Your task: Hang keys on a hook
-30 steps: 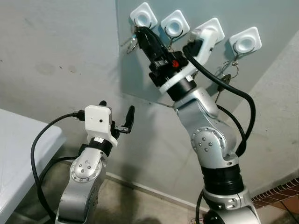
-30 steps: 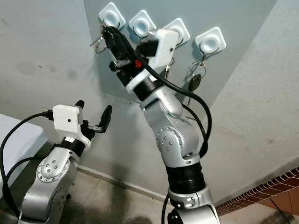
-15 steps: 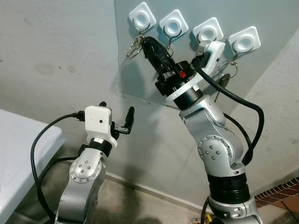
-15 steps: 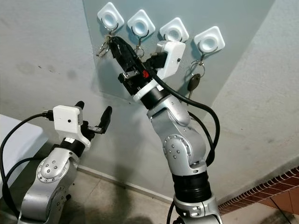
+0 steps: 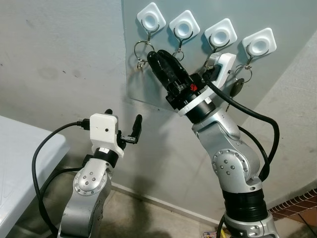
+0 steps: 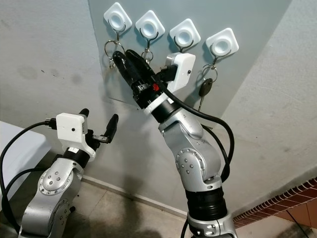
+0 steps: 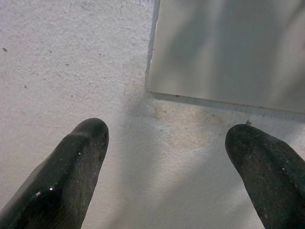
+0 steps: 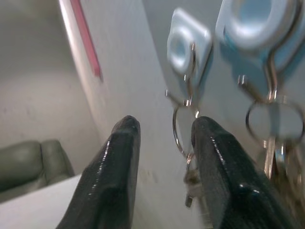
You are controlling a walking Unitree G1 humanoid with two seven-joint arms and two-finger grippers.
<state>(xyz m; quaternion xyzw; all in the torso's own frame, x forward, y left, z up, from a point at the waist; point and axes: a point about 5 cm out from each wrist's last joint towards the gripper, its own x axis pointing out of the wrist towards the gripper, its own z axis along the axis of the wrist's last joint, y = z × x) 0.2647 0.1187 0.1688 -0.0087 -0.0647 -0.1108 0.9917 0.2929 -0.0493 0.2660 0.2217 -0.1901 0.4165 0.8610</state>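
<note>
Where blur smears the keys (image 8: 190,183), right hand (image 8: 164,138) empty, slightly parted.

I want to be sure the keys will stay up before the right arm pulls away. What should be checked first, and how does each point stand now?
1. Key ring looped over the leftmost hook: ok, it hangs from the hook.
2. Right gripper let go of the ring: ok, its fingers are parted, with nothing clamped between them.
3. Fingertips clear of the ring: cannot tell, they sit right beside it.
4. Neighbouring hook and its keys undisturbed: ok, they hang free.
5. Left gripper out of the way: ok, it is open, low by the wall, away from the hook board.
</note>
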